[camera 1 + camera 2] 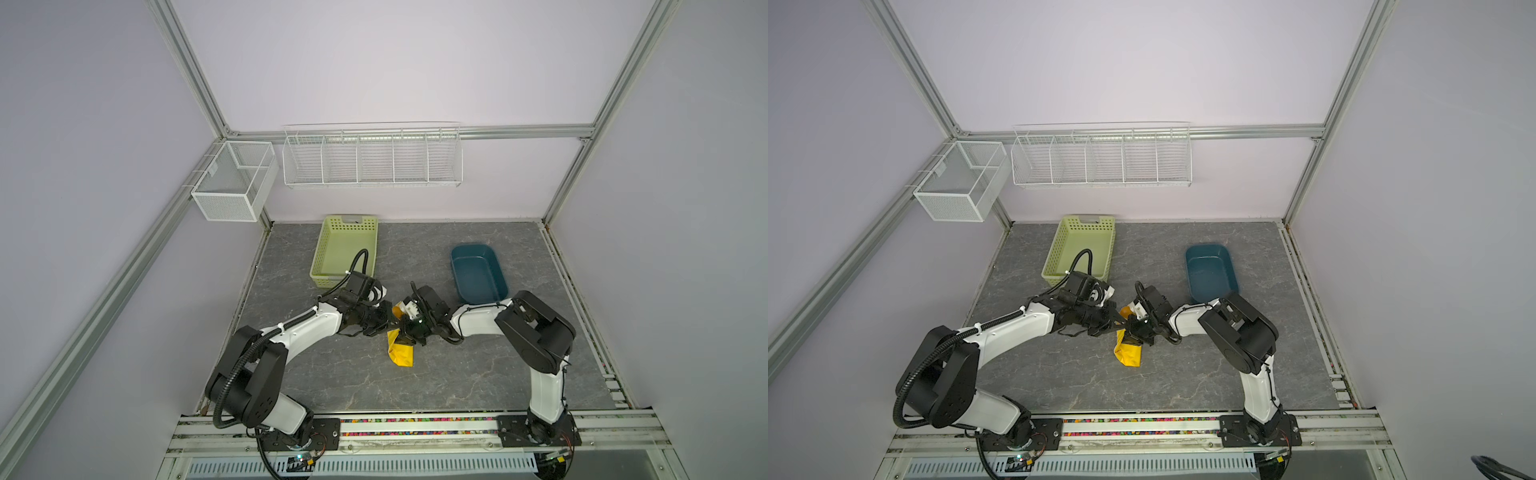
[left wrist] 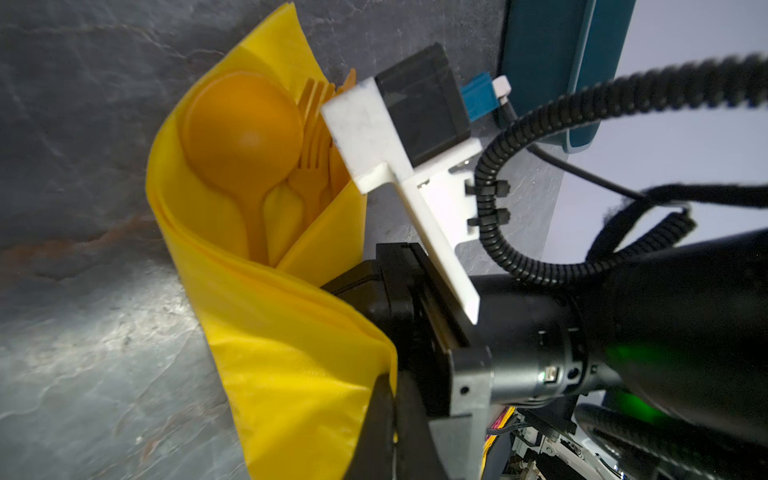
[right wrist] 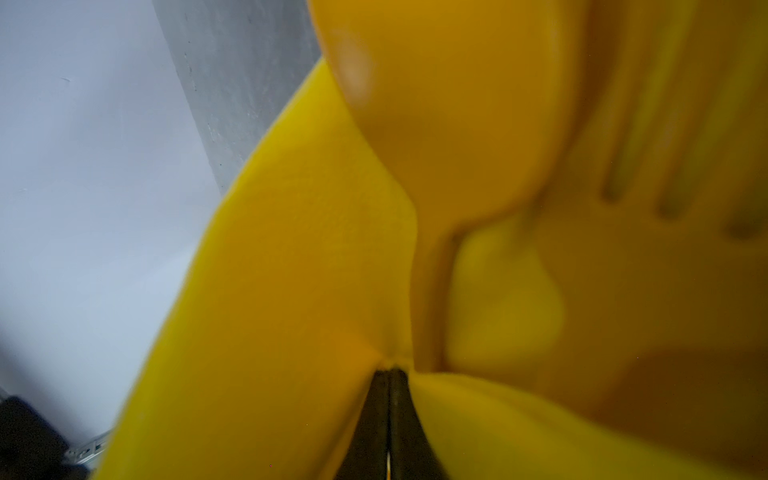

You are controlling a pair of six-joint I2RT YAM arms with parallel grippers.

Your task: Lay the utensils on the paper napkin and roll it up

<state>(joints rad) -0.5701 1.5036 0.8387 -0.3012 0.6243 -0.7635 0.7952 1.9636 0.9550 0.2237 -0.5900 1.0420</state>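
Napkin (image 2: 270, 353) one, spoon (image 2: 241, 129) one, blue tub (image 1: 478, 274) one

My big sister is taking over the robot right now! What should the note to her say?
Left gripper: shut on the napkin.
Right gripper: shut on the napkin too.
Things: the spoon and fork lie inside the napkin's fold, over the middle of the table.
Done: both are in the napkin, which is wrapped loosely around them.
Left: finish rolling it tight; one end is open, with spoon and fork showing.
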